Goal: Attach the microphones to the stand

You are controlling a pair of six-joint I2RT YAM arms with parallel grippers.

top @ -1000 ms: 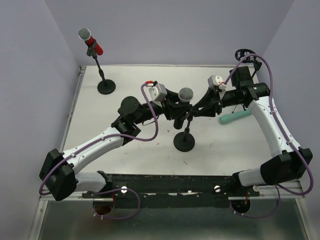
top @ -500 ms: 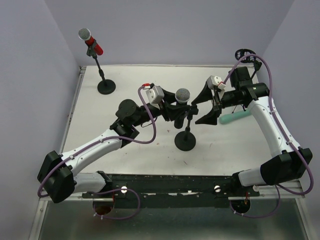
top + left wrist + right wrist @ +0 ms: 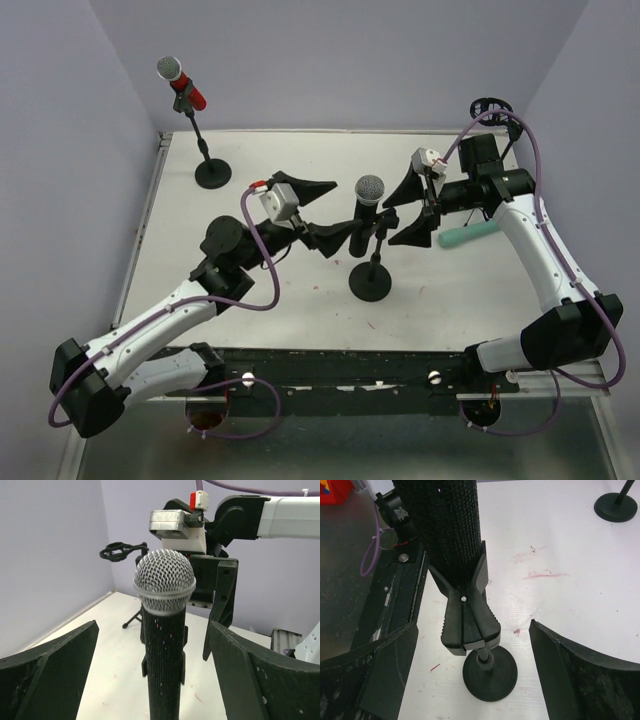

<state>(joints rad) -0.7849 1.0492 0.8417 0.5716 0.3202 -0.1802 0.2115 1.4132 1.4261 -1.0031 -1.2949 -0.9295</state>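
Observation:
The black microphone point(image 3: 366, 203) with its grey mesh head point(image 3: 164, 582) stands upright in the clip point(image 3: 467, 615) of the middle stand point(image 3: 370, 283). My left gripper point(image 3: 333, 214) is open on its left, and the shaft point(image 3: 163, 655) rises between the fingers, touching neither. My right gripper point(image 3: 402, 210) is open on its right, with clip and stand base point(image 3: 490, 674) between its fingers, untouched. The red microphone point(image 3: 186, 88) sits in the back-left stand point(image 3: 212, 175). The mint-green microphone point(image 3: 470, 235) lies flat on the table behind the right gripper.
An empty stand with a ring clip point(image 3: 490, 107) rises at the back right corner and also shows in the left wrist view as the ring clip point(image 3: 120, 551). The back-left stand's base point(image 3: 617, 505) shows in the right wrist view. Purple walls close in the white table point(image 3: 260, 300).
Both grippers opened; the right let go of the stand's clip, the left of the black microphone, which stays in the stand. The left arm drew back to the left and nearer; the right gripper stayed where it was.

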